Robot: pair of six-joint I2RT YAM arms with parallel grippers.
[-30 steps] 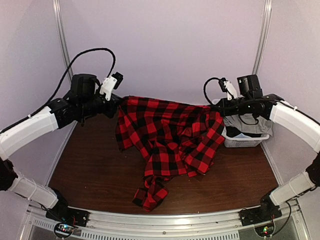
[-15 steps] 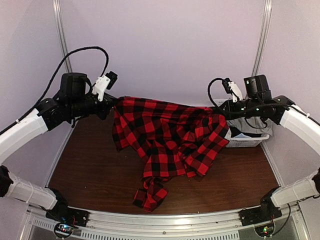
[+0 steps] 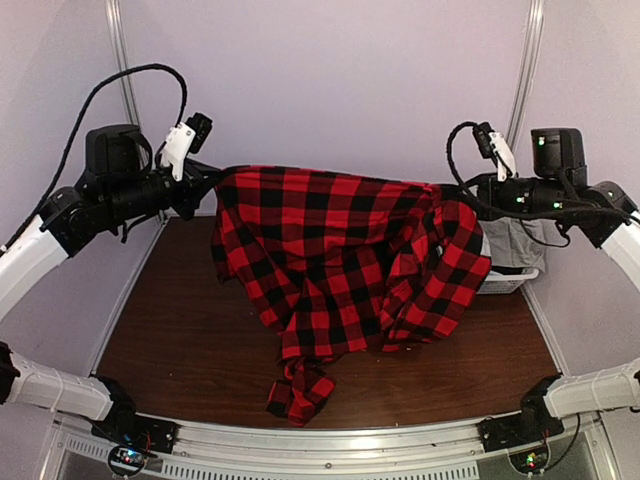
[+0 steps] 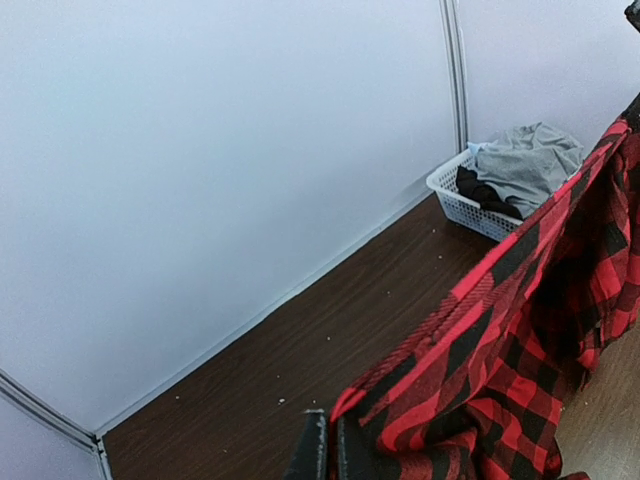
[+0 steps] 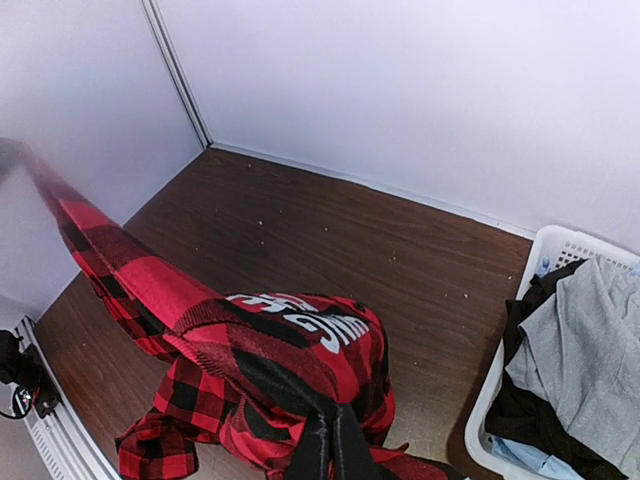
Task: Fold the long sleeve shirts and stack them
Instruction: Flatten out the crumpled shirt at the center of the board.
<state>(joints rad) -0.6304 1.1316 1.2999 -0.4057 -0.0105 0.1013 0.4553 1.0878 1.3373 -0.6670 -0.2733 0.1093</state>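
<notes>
Left gripper (image 3: 212, 180): pinching tight on one top corner of the red-and-black flannel shirt (image 3: 345, 260).
Right gripper (image 3: 452, 195): clamping closed on the opposite top corner.
Shirt: hanging stretched between both grippers above the table (image 3: 180, 330), its lowest end trailing on the wood.
White mesh basket (image 3: 510, 283): sitting at the table's right edge, behind the shirt.

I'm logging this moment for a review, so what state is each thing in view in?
flannel shirt: unfolded, hung stretched between both tools, low sleeve end bunched on the table.
left tool: shut on the shirt's top edge.
right tool: shut on the shirt's other top corner.
basket: upright on the table, filled with clothes.
grey garment: crumpled on top in the basket.
</notes>
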